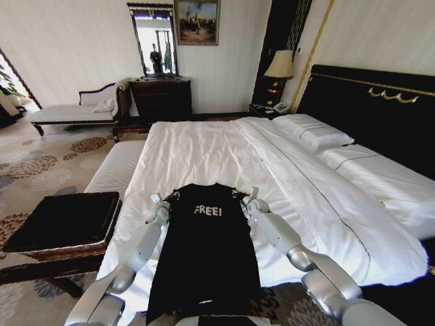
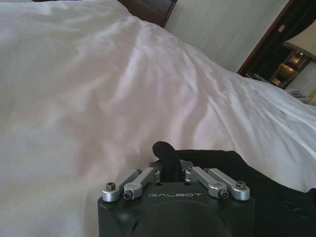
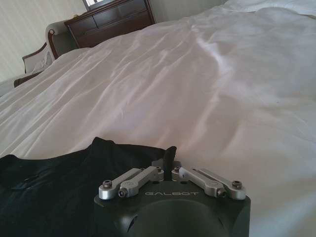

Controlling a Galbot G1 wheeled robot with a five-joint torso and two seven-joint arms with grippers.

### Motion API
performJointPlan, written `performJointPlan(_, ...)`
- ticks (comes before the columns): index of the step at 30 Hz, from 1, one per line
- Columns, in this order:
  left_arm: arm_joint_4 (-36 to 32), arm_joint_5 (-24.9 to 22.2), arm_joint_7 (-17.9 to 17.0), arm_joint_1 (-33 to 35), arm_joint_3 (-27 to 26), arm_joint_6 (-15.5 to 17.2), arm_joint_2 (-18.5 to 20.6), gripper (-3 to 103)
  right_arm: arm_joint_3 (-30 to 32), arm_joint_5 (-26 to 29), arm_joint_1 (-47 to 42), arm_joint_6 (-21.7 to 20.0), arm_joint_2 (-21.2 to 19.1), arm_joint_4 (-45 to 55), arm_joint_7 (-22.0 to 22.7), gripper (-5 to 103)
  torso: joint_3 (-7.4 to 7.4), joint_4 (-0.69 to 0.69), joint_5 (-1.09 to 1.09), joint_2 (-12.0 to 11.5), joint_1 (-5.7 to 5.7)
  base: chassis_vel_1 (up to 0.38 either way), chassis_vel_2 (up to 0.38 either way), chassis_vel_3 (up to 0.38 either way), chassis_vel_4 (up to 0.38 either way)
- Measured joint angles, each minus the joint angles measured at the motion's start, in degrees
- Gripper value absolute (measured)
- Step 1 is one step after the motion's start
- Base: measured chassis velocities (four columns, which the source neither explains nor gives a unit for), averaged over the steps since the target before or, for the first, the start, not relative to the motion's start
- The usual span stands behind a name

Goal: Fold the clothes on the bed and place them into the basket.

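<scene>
While your head view shows the black "FREE!" T-shirt (image 1: 206, 251) flat at the white bed's (image 1: 204, 149) near side (brown wicker basket (image 1: 64, 224) leftward), wrist views reveal more. Left gripper (image 2: 170, 170) is still closing on one shoulder; right gripper (image 3: 169, 165) pinches the other, fingers clamped on fabric.

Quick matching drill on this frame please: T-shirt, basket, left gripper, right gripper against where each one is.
1 T-shirt
2 basket
3 left gripper
4 right gripper

a on the robot's left, beside the bed
b at the shirt's shoulder on the robot's right
c flat on the duvet's near edge
d at the shirt's shoulder on the robot's left

Pairs: 1-c, 2-a, 3-d, 4-b
</scene>
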Motion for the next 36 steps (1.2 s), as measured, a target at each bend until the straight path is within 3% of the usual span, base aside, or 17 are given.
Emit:
performJointPlan(4,-1.08,0.01,-0.13,0.47,-0.02,-0.19,0.58,2,-0.1,0.09,-0.58,-0.07,-0.36,1.51,0.3,1,0.0,0.0,0.0,0.0,0.0,0.0,0.0,0.0,0.0)
performJointPlan(15,-8.13,0.67,-1.58,2.07,-0.79,-1.14,4.24,2,-0.01,0.72,-2.15,-0.71,-3.82,10.97,3.77,1,0.0,-0.02,0.0,0.0,0.0,0.0,0.0,0.0,0.0)
performJointPlan(19,-15.0,-2.63,-2.01,2.18,-1.48,-0.97,7.93,2,0.04,0.85,-1.69,-1.18,-6.29,17.05,6.53,1,0.0,0.0,0.0,0.0,0.0,0.0,0.0,0.0,0.0)
performJointPlan(25,-20.29,-5.73,-3.25,-0.85,-1.15,-0.52,11.42,2,-0.31,-0.84,1.14,-0.57,-6.47,21.11,9.66,1,0.0,0.01,0.01,0.0,-0.01,0.0,0.0,0.0,0.0)
performJointPlan(31,-20.8,-6.83,-3.42,-4.42,1.03,-0.49,13.36,2,-1.51,-1.13,5.03,-0.49,-6.27,22.01,10.77,1,0.0,0.01,0.01,0.0,0.0,0.0,0.0,0.0,0.0)
performJointPlan(36,-14.3,-6.86,-2.64,-10.59,3.77,-0.96,12.74,2,-3.13,-1.66,10.55,0.22,-4.16,17.06,10.96,1,0.0,0.01,-0.02,0.0,0.0,0.0,0.0,0.0,0.0)
